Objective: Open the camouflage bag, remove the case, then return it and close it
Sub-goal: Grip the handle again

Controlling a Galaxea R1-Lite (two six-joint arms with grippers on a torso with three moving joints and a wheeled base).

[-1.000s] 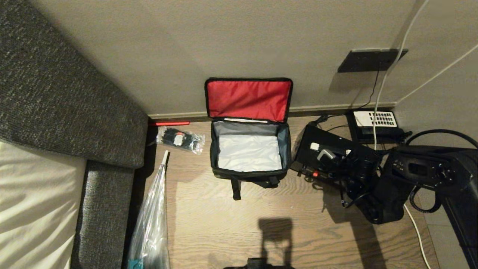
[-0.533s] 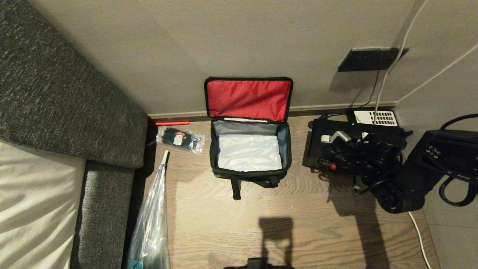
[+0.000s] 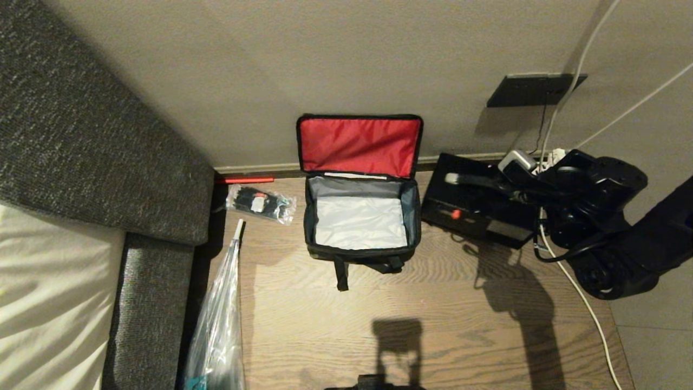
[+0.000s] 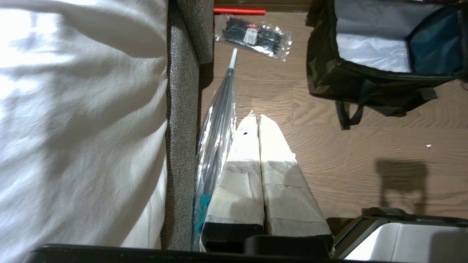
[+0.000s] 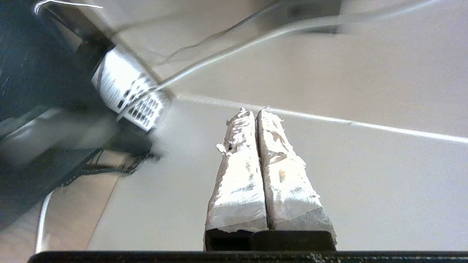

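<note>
**Case out, bag open: the return trip is where it could snag**

A wooden floor (image 3: 433,303) meets a plain beige wall (image 3: 270,65), with a grey sofa (image 3: 81,135) filling the left of the head view.

The camouflage bag (image 3: 360,253) stands at centre frame. Its red-lined lid (image 3: 360,143) is propped back against the wall, and its silvery inside is empty. The case (image 3: 482,214) lies just right of the bag, apparently tilted, with its far edge near the skirting. The right arm (image 3: 612,254) crowds the right edge, with a white cable (image 3: 574,287) running under it.

The right gripper (image 5: 252,113) has its jaws pressed together on nothing and points at the wall beside the telephone (image 5: 128,98). The left gripper (image 4: 257,118) hangs over the floor beside the sofa, jaws together too.

Likely trouble:
- The case looks nearly as wide as the bag's opening, so a skewed approach could catch the rim and shove the soft bag.
- The lid only leans, so a knock could drop it shut early.
- The arm could hook the cable or nudge the telephone.
- A thin, flat case offers little to grip and may slip.
</note>
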